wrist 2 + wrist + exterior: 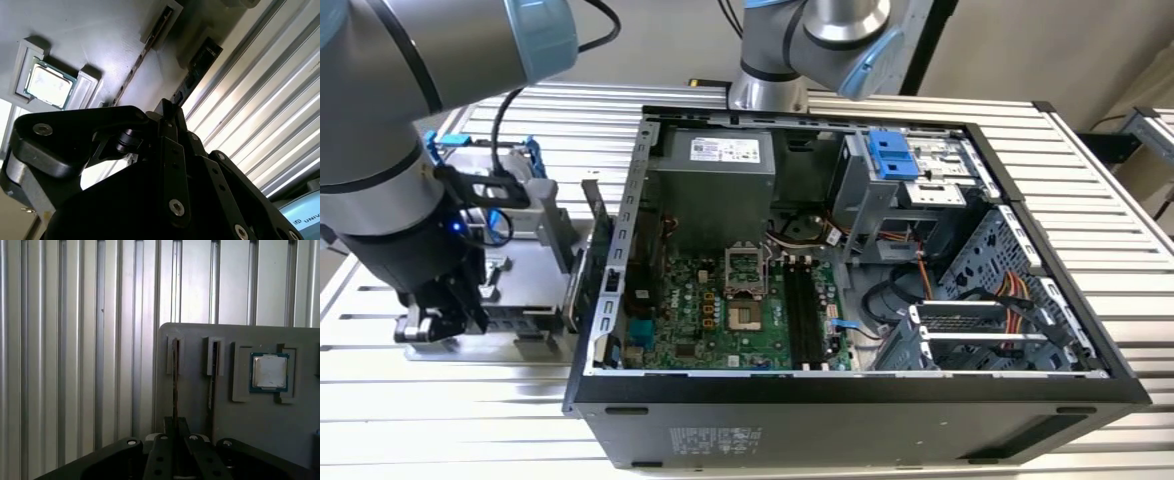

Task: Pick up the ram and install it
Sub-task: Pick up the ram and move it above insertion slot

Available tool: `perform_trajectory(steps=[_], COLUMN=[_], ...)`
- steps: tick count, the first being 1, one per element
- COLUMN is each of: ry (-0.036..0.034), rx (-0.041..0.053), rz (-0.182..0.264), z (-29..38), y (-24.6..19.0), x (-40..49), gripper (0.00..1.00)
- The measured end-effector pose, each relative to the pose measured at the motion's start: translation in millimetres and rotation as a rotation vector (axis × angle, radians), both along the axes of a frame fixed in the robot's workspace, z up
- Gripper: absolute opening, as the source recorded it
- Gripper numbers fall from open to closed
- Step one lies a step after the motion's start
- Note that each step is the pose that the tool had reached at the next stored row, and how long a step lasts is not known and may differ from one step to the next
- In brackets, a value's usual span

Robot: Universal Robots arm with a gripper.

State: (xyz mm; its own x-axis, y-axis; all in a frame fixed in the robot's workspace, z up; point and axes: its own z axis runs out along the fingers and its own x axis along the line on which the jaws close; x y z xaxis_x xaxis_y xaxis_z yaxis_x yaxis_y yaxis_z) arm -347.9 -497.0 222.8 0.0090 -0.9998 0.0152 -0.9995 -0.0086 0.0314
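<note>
- The ram (175,372) stands on edge in a slot of the grey tray (195,405), the slot nearest the tray's edge; it has not been lifted out.
- The claw (175,429) sits right over it, its fingers (166,437) looking clenched on the stick's middle.
- Just beside it a second stick (212,375) stands in its own slot, with a square silver chip (270,371) farther along the tray.
- The tray rests on the ribbed bench (454,400) at the exterior view's left, beside the open computer case (854,385).
- Judged progress: the grasp is made; the lift, the carry and the seating in the board's long black slots (803,310) are left.
</note>
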Motion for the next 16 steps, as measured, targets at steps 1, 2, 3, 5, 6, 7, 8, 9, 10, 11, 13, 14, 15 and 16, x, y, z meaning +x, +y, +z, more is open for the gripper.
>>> perform_trajectory(steps=[1,2,3,5,6,7,8,9,10,11,13,14,15,16], ry=[0.0000,0.0000,0.0000,-0.0001,-0.0001,0.0000,-0.0001,0.0000,-0.0001,-0.0001,0.0000,-0.0002,0.0000,-0.0003], rx=[0.0000,0.0001,0.0000,0.0001,0.0001,0.0000,0.0001,0.0001,0.0001,0.0001,0.0000,0.0002,0.0000,0.0002], rz=[0.000,0.000,0.000,0.000,0.000,0.000,0.000,0.000,0.000,0.000,0.000,0.000,0.000,0.000], z=[0.8,1.4,2.2,3.3,3.9,4.5,5.0,5.6,6.1,6.6,9.1,9.3,9.8,9.9], y=[0.0,0.0,0.0,0.0,0.0,0.0,0.0,0.0,0.1,0.1,0.0,0.0,0.0,0.0], x=[0.0,0.0,0.1,0.0,0.0,0.0,0.0,0.0,-0.1,-0.1,0.0,0.1,0.0,0.0], gripper=[0.00,0.00,0.00,0.00,0.00,0.00,0.00,0.00,0.00,0.00,0.00,0.00,0.00,0.00])
